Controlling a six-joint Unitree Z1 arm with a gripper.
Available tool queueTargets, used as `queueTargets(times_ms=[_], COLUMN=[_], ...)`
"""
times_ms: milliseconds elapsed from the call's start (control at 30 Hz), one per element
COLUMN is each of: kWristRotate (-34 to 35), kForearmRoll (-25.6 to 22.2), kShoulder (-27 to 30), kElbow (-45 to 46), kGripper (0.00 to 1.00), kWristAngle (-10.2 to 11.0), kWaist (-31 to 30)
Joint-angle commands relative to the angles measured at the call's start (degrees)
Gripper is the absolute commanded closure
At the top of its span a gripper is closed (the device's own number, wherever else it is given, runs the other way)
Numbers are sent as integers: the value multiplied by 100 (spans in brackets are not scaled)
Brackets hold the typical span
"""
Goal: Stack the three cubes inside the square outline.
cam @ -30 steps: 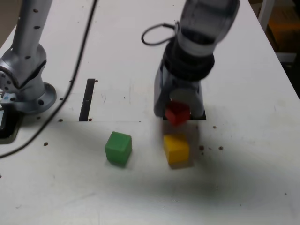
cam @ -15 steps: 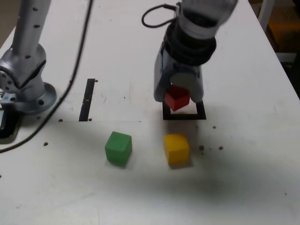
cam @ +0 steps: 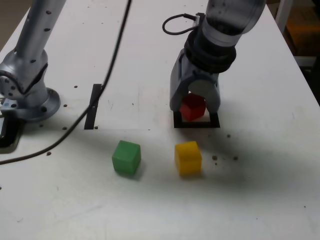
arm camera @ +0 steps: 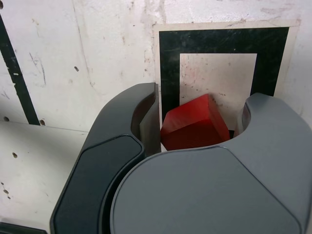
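Observation:
My gripper (cam: 194,106) is shut on the red cube (cam: 192,107), holding it tilted over the black square outline (cam: 196,123). In the wrist view the red cube (arm camera: 195,123) sits between the two grey jaws, above the outline's (arm camera: 168,63) white centre. Whether the cube touches the table I cannot tell. The yellow cube (cam: 188,157) rests on the table just in front of the outline. The green cube (cam: 126,157) lies further toward the exterior view's left.
The arm's grey base (cam: 26,95) stands at the exterior view's left, with a black cable (cam: 107,75) trailing across the table. A thin black strip (cam: 93,106) lies between the base and the outline. The table's right edge (cam: 305,75) runs beside the gripper.
The gripper has carried the red cube away from the yellow cube and back over the square outline. The cable has swung toward the exterior view's right.

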State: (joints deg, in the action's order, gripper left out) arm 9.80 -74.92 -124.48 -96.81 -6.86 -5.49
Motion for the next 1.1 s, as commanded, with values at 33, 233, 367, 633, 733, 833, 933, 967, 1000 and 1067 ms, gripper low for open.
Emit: queueTargets(times_ms=[33, 233, 367, 633, 733, 833, 933, 967, 1000, 1067], kWristRotate=[-103, -220, -264, -388, -420, -450, -477, -485, -489, -493], kForearmRoll=[26, 97, 150, 211, 218, 222, 224, 224, 224, 224], kShoulder=[-88, -151, -168, -190, -188, -185, -181, -180, -176, -169], kElbow=[-58, -49, -48, -5, 11, 38, 65, 71, 79, 95], kGripper=[65, 65, 65, 64, 64, 64, 64, 64, 64, 63], kWristAngle=[-17, -31, -34, -11, 5, 12, 17, 16, 15, 3], kWaist=[56, 112, 129, 242, 292, 334, 373, 381, 389, 396])
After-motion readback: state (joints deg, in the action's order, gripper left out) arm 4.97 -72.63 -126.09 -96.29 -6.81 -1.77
